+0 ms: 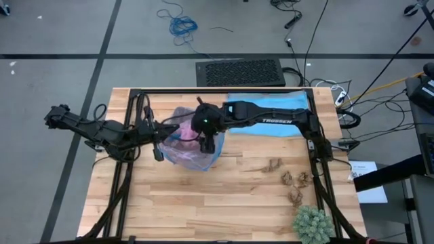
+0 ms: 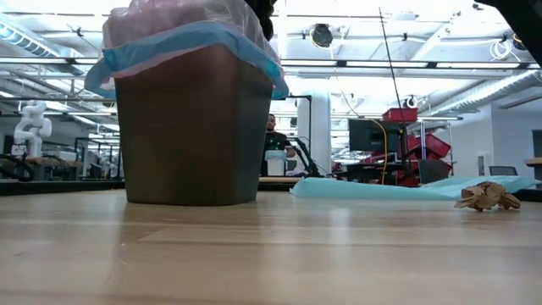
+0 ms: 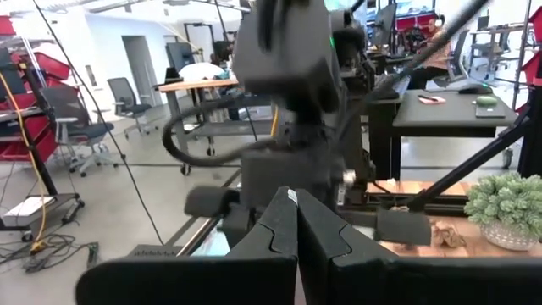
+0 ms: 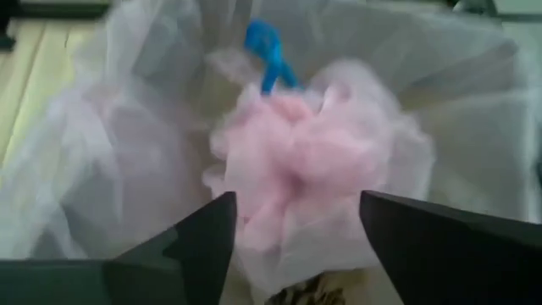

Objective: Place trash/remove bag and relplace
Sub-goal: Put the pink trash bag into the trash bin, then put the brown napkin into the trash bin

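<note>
One crinkled lavender-pink bag [image 4: 305, 161], bunched.

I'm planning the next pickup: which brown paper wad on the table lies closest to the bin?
The flat wad lying alone, left of the other three and farthest from the plant; no other wad sits between it and the bin.

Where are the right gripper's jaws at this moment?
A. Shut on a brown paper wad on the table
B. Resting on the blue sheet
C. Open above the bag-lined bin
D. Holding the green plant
C: the right gripper has its jaws spread wide right over the pink bag bunched in the bin, holding nothing.
</note>
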Robot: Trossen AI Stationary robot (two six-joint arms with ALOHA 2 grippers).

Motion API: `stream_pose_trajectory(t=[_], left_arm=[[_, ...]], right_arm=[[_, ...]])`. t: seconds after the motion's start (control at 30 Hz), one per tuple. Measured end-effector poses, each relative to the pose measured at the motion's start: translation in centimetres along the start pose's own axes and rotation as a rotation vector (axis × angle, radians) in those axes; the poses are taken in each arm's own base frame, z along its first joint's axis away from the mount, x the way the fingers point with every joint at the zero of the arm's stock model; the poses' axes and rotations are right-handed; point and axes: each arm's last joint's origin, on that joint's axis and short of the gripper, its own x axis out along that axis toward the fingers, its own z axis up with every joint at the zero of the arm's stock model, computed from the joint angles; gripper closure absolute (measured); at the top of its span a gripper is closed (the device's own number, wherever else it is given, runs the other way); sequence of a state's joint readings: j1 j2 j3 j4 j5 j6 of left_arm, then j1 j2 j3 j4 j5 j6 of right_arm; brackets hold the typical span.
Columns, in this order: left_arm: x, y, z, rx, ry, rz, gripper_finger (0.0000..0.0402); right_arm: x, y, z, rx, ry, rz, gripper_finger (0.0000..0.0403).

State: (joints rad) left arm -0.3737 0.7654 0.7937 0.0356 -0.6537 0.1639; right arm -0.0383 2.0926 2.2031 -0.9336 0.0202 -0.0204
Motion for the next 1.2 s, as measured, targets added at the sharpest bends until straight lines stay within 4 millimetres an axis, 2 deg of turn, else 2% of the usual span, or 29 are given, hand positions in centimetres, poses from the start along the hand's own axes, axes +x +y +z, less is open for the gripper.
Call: stream_pose_trajectory(t=[0.1,0.2,0.27,0.33,0.43,0.63,0.83,0.93,0.97,1.1,1.2], left_arm=[[0.0,0.0,0.0,0.000,0.000,0.000,0.0402],[0.0,0.0,0.0,0.000,0.000,0.000,0.0402],[0.0,0.0,0.0,0.000,-0.001,0.000,0.0402],[0.0,0.0,0.0,0.000,0.000,0.000,0.0402],[0.0,0.0,0.0,0.000,-0.001,0.000,0.0402],[0.0,0.0,0.0,0.001,0.000,0.000,0.0402],[0.0,0.0,0.0,0.000,0.000,0.000,0.0402],[0.0,0.0,0.0,0.001,0.000,0.000,0.0402],[0.0,0.0,0.0,0.000,-0.001,0.000,0.0402],[0.0,0.0,0.0,0.000,0.000,0.000,0.0402],[0.0,0.0,0.0,0.000,0.000,0.000,0.0402]], right_arm=[[-0.9,-0.1,0.9,-0.016,-0.060,-0.002,0.0222],[-1.3,-0.4,1.7,-0.039,-0.137,-0.003,0.0297],[-0.3,-1.0,1.8,-0.041,-0.147,0.018,0.0355],[1.4,-1.5,1.4,-0.052,-0.117,0.016,0.0389],[4.3,-2.4,0.5,-0.041,-0.066,0.009,0.0391],[6.9,-3.5,-1.5,-0.013,0.093,-0.009,0.0401],[6.9,-4.0,-2.9,0.031,0.230,0.019,0.0403],[7.2,-3.5,-2.8,0.021,0.207,0.048,0.0402],[6.8,-3.3,-2.3,0.005,0.166,0.050,0.0401],[3.1,-2.6,0.0,-0.039,0.006,0.045,0.0397],[1.8,-1.8,0.4,-0.061,-0.030,0.047,0.0397]])
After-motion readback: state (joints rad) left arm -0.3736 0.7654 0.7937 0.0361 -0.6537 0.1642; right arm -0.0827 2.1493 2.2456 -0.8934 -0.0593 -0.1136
